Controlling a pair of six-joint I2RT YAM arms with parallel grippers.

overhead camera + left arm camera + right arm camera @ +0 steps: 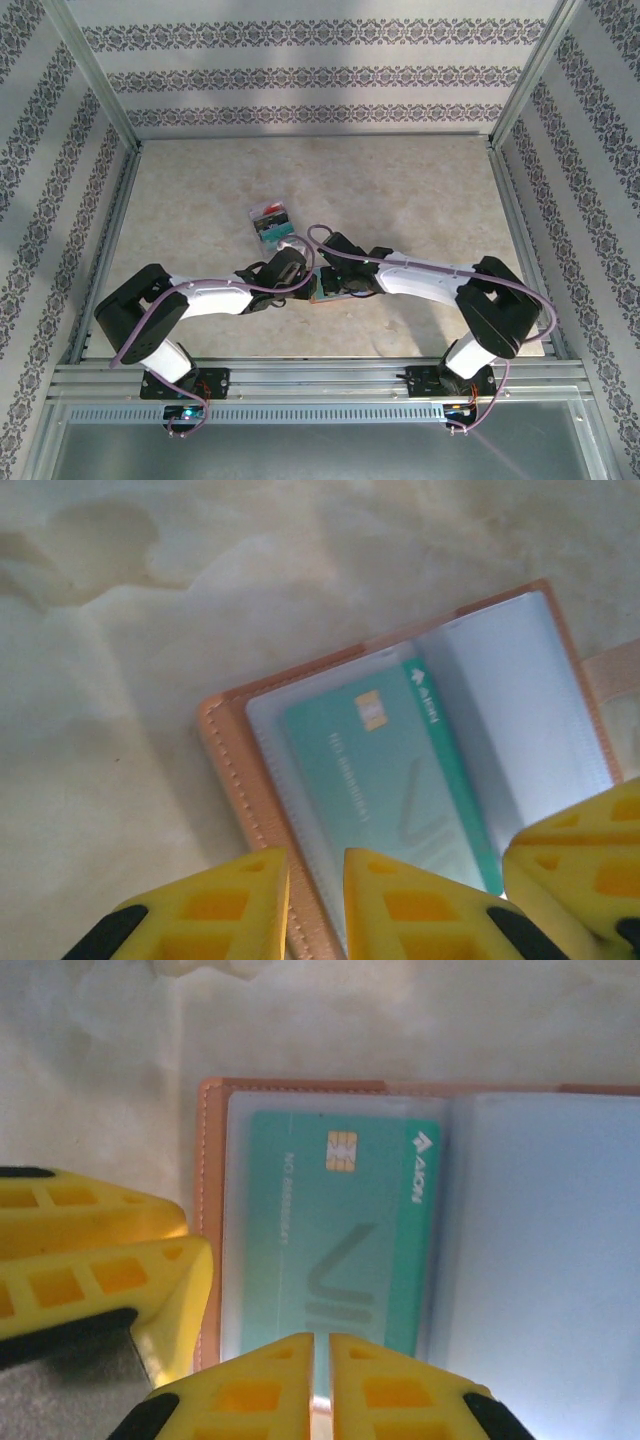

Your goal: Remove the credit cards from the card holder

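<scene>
The card holder (pixel 322 293) lies open on the table between both wrists, its brown leather edge (pixel 225 770) and clear sleeves showing. One teal credit card (pixel 385 780) sits in the left sleeve (pixel 330 1250). My left gripper (pixel 315 865) straddles the holder's stitched leather edge, its jaws closed in on it. My right gripper (pixel 322 1345) is shut to a thin slit on the near edge of the teal card. The right gripper's fingers (pixel 580 865) show beside the left ones, and the left gripper's fingers (pixel 120 1260) touch the holder's outer edge (pixel 208 1160). Other credit cards (pixel 270 222) lie in a small pile.
The pile of cards lies just beyond the left wrist (pixel 285 265). Beige marbled tabletop (pixel 420 190) stretches to the back and right. Metal rails (pixel 320 375) run along the near edge, and patterned walls close in the sides.
</scene>
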